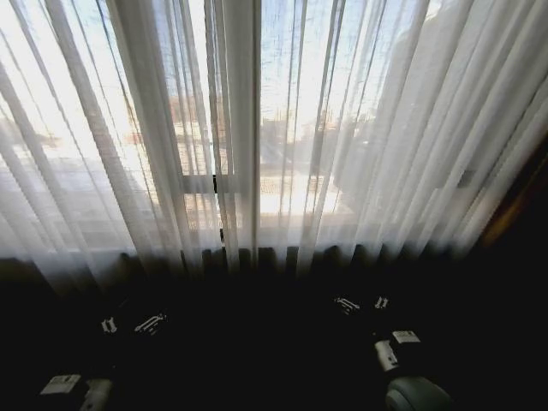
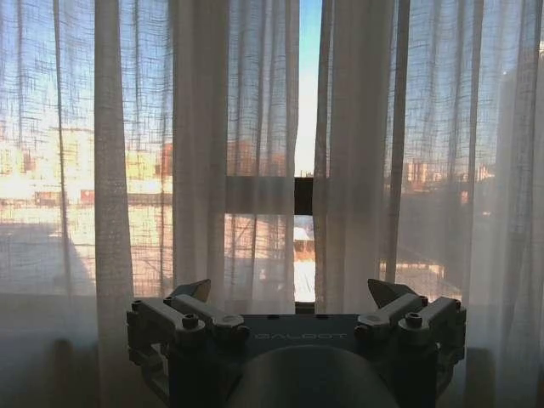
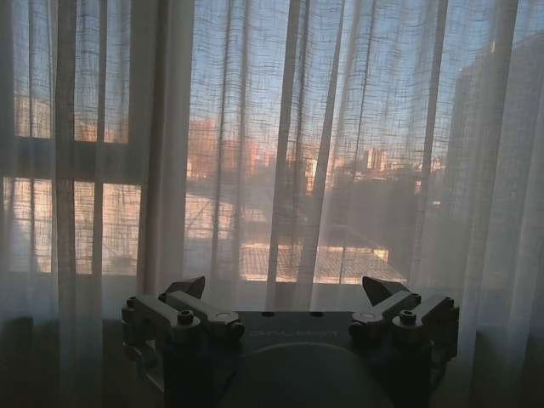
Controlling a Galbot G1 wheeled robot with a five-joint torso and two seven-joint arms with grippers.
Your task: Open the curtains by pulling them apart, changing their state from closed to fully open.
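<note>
Two sheer white curtains hang closed over the window. The left panel and the right panel meet at bunched pleats near the middle. In the left wrist view a narrow slit stays between the left panel and the right panel. My left gripper sits low in front of that slit, open and holding nothing, short of the fabric. My right gripper is also low, open and empty, facing the right panel without touching it.
A black window frame bar shows through the slit. Below the curtain hems runs a dark band of wall or sill. A darker opaque drape edge hangs at the far right.
</note>
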